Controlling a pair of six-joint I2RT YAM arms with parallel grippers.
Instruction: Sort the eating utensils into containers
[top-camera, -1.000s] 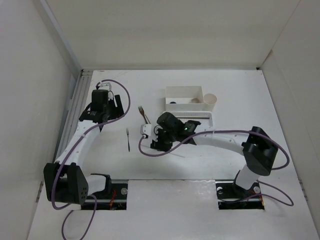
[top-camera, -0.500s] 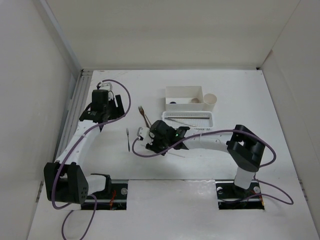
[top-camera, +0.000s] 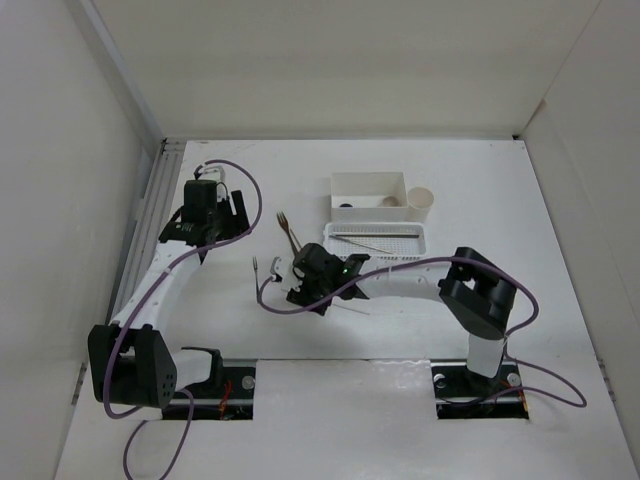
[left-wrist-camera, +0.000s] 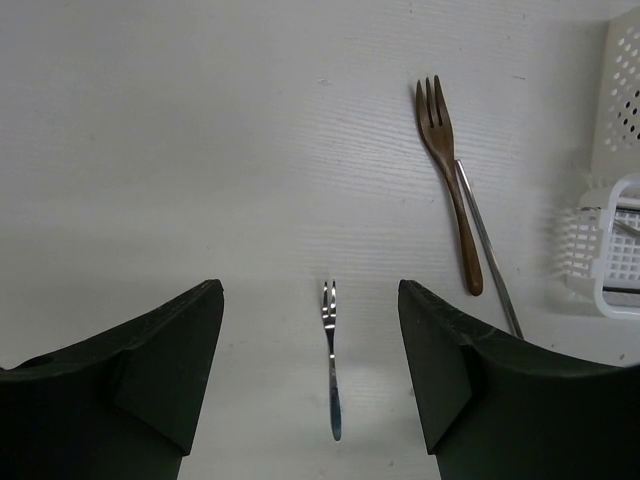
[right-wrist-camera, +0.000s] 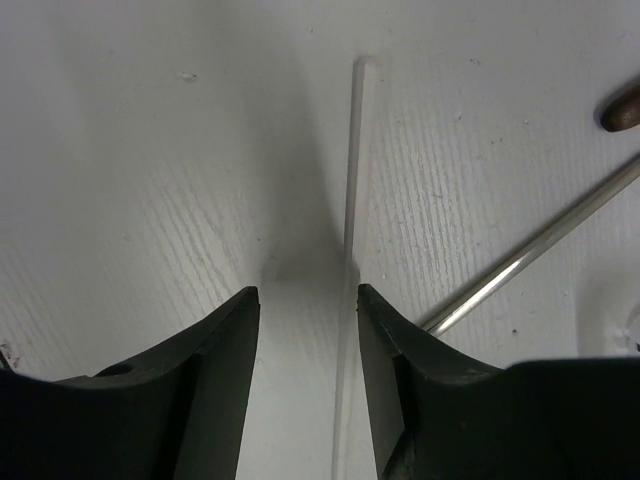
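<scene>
The white table (top-camera: 570, 260) carries three containers at its far right: a rectangular box (top-camera: 368, 180), a round cup (top-camera: 420, 200) just to the right of the box, and a perforated basket (top-camera: 425, 240) just in front of it. At least one thin stick already lies in the basket. The box holds a dark item and a pale item, both too small to identify. The left gripper (left-wrist-camera: 310, 290) hovers with its jaws wide and holds nothing. Below it lies a small metal fork (left-wrist-camera: 330, 370), with a brown wooden fork (left-wrist-camera: 448, 190) and a silvery chopstick (left-wrist-camera: 487, 250) further toward the basket. The right gripper (right-wrist-camera: 305, 295) is low over the table near the centre. Its jaws are partly parted and straddle a thin pale chopstick (right-wrist-camera: 350, 200) that lies flat, close to the right-hand finger (right-wrist-camera: 385, 380) and not clamped. The step in hand is judged to be the pickup of this chopstick. The next move calls for a square closure on the thin shaft, then a lift and transfer right to the basket.
</scene>
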